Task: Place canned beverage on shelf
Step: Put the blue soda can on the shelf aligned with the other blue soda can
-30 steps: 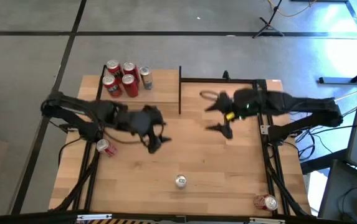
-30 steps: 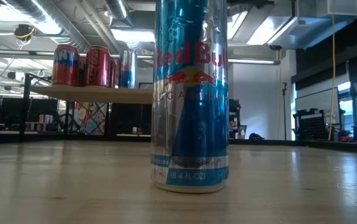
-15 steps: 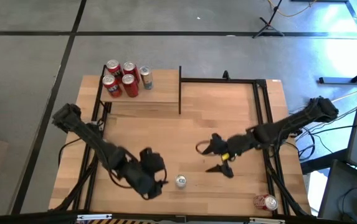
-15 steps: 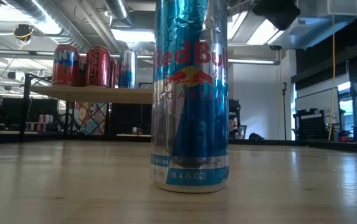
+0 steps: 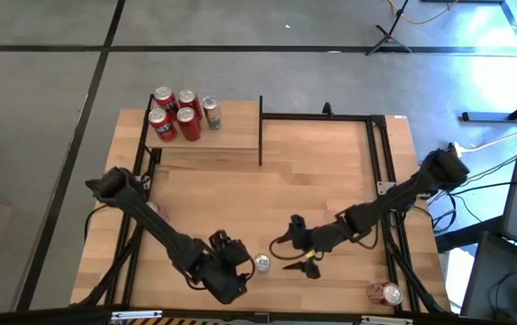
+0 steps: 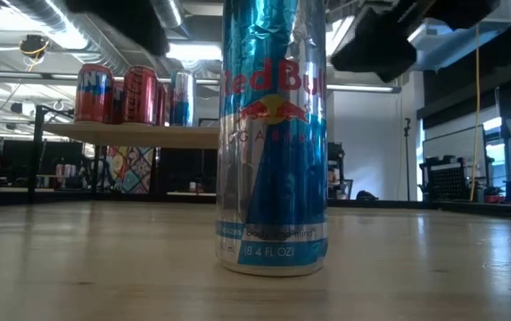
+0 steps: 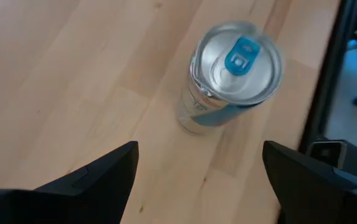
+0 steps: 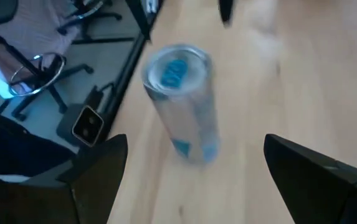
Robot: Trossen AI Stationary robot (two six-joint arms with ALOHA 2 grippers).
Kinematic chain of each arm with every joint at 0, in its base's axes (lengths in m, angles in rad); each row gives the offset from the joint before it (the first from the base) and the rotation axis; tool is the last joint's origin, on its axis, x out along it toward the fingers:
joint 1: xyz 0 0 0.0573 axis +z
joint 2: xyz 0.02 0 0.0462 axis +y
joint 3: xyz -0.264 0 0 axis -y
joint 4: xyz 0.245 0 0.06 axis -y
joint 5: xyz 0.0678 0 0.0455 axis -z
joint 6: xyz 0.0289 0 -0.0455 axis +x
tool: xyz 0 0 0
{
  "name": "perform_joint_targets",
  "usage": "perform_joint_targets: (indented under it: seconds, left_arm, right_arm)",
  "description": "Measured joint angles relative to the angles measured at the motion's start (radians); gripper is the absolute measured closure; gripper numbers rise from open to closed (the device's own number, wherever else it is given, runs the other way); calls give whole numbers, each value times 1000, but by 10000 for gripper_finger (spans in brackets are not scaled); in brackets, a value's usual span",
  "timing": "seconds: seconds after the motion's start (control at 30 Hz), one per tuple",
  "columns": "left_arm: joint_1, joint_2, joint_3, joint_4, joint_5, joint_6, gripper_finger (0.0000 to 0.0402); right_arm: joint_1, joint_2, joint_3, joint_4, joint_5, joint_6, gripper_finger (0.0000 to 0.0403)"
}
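Observation:
A tall blue and silver canned beverage (image 5: 263, 263) stands upright on its base near the table's near edge, filling the middle of the low view (image 6: 273, 134). My left gripper (image 5: 240, 260) hovers open just left of the can. In its wrist view (image 7: 200, 149) the can's top (image 7: 235, 62) lies ahead of the fingers. My right gripper (image 5: 298, 248) is open just right of the can, which stands ahead of its fingers (image 8: 184, 99). The shelf (image 5: 231, 134) stands at the far left with several cans (image 5: 179, 114) upright on it.
A red can (image 5: 385, 293) stands upright at the near right corner. Another red can (image 5: 153, 209) stands at the left, partly under my left arm. A black frame (image 5: 380, 153) runs along the table's far and right sides. Bare wood lies between the shelf and the can.
Both arms have swung down and toward the table's near edge, closing in on the standing can from its left and right. Both grippers have stayed open. The can has not moved.

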Motion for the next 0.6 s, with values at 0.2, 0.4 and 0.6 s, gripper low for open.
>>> perform_joint_targets:
  seconds: [0.2, 0.4, 0.6]
  left_arm:
    - [-1, 73, 0, 5, -38, 1, 70]
    - [4, 103, 0, 45, -91, 1, 70]
    - [7, 103, 1, 59, -109, 1, 70]
  right_arm:
    - [4, 128, 1, 209, 1, -69, 40]
    - [4, 240, 2, 380, 32, -92, 40]
    - [3, 317, 38, 483, 37, -125, 40]
